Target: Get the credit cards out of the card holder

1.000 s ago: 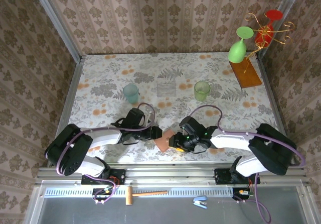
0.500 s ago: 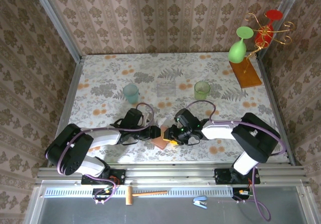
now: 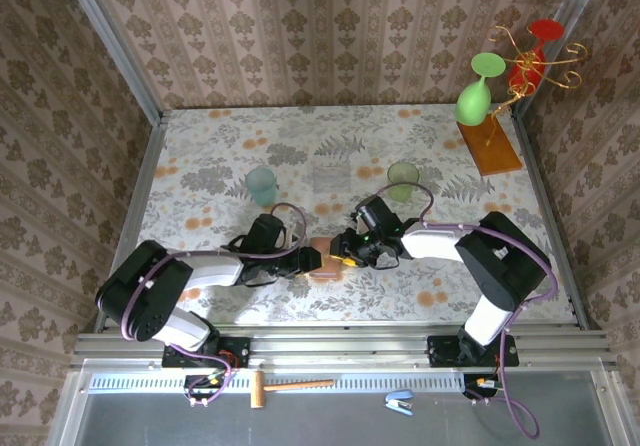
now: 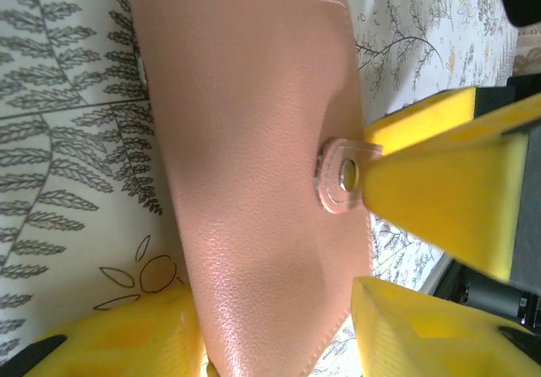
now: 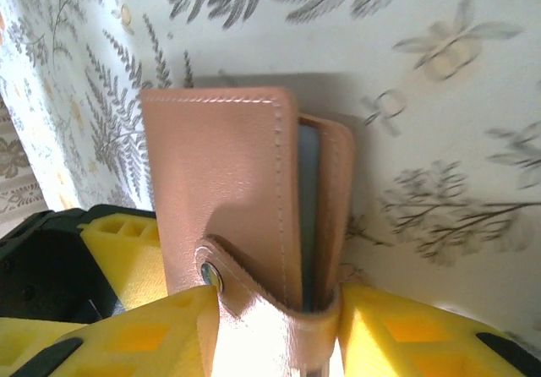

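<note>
Near the floral table's (image 3: 480, 286) front edge, the left gripper (image 4: 279, 343) presses its part-closed yellow fingers (image 4: 127, 347) against both sides of the small tan-brown leather card holder (image 4: 254, 140), which is snapped shut. The right gripper (image 5: 279, 326), also part-closed, pinches its snap-tab end, grey-blue lining (image 5: 308, 216) peeking out.

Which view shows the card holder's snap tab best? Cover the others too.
Left wrist: the snap tab lies face-on and sharp, stud visible, on the card holder. Right wrist catches it obliquely at the frame's bottom, wrapping the holder's edge. Top external: holder a small brown patch, tab too small to tell.
</note>
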